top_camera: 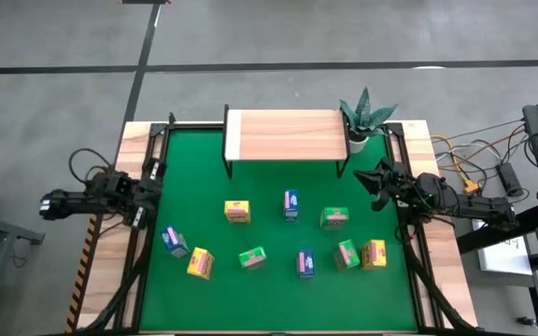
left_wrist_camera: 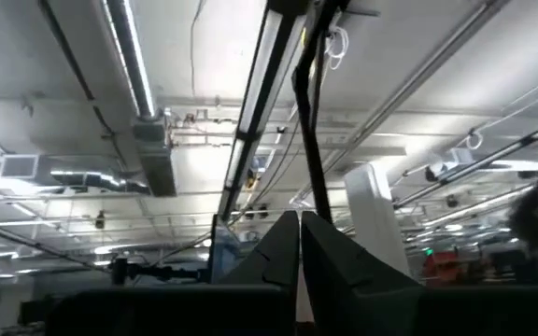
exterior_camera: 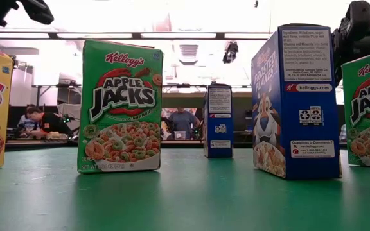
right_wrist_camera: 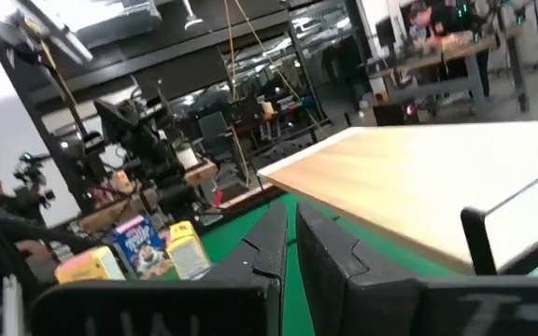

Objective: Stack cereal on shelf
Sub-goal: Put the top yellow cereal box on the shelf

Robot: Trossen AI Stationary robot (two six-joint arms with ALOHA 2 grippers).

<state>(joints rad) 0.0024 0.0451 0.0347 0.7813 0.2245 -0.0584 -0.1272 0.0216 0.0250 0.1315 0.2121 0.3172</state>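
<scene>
You see both arms parked at the table's edges; left gripper (top_camera: 153, 191) at mid-left, fingers pressed together, empty; right gripper (top_camera: 370, 181) right of centre, likewise closed on nothing. Nine cereal boxes (top_camera: 290, 204) stand scattered mid-frame (green mat); shelf (top_camera: 286, 136) top centre, bare.

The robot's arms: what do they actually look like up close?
Both are dark, jointed arms ending in a two-finger gripper. The left gripper and right gripper have black, angular, wedge-shaped fingers. Orange and black cables trail from the right arm's base.
</scene>
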